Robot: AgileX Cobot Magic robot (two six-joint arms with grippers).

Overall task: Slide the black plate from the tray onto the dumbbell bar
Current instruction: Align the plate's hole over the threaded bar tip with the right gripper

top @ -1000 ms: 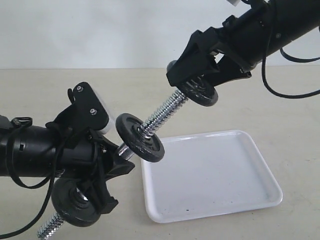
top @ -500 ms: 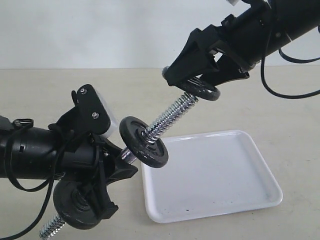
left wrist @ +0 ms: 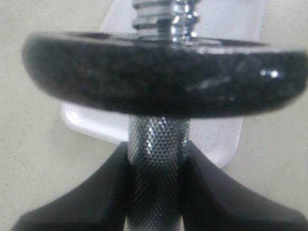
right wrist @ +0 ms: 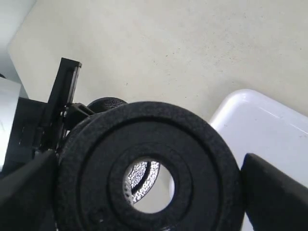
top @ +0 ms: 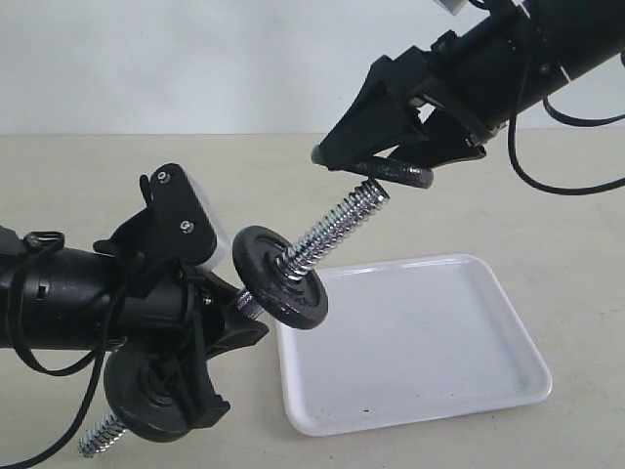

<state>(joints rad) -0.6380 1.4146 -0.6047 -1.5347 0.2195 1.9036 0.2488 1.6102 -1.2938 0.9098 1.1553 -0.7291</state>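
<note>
Tilts the plate [top: 398, 174] flat, upper right, just off the bar [top: 332, 230] tip; keeps it clenched in the right gripper [top: 381, 161]; needs re-aiming.

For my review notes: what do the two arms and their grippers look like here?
The left arm and right arm are matte black tubes trailing loose black cables. The left gripper and right gripper have broad black wedge-shaped fingers. A black bracket with two screws tops the left wrist.

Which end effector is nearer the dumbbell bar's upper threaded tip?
Right end effector: it holds the black plate just off that tip. Left end effector clamps the bar's knurled middle, below the mounted disc.
</note>
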